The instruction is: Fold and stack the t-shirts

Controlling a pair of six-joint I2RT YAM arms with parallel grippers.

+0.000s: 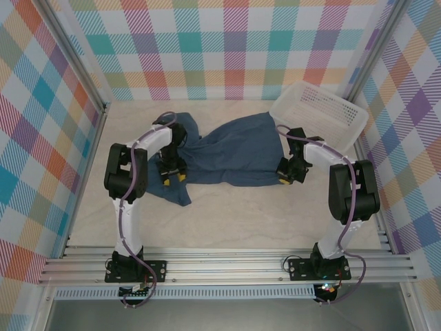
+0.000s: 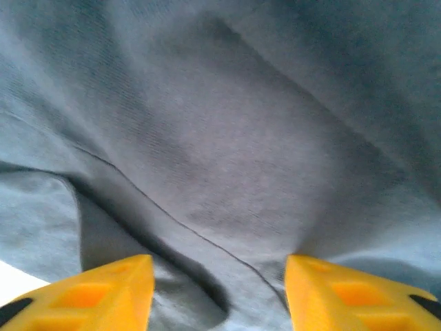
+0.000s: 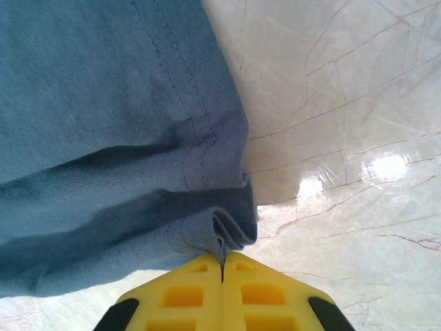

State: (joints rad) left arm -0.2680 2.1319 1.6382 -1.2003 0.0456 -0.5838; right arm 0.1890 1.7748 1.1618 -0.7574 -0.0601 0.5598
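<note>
— On the table [image 1: 241,221], where is the t-shirt [image 1: 227,155]?
— Mid-table, rumpled. The right gripper [image 3: 222,270] pinches its hem edge, and the left gripper [image 2: 219,296] stands spread over cloth. Bare tabletop lies nearer; the basket [image 1: 320,110] crowds the far right.

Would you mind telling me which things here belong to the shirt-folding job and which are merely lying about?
Belongs to the job: blue t-shirt; right gripper, shut on its hem; left gripper, open above the cloth.
Lying about: white basket at the back right of the table.
</note>
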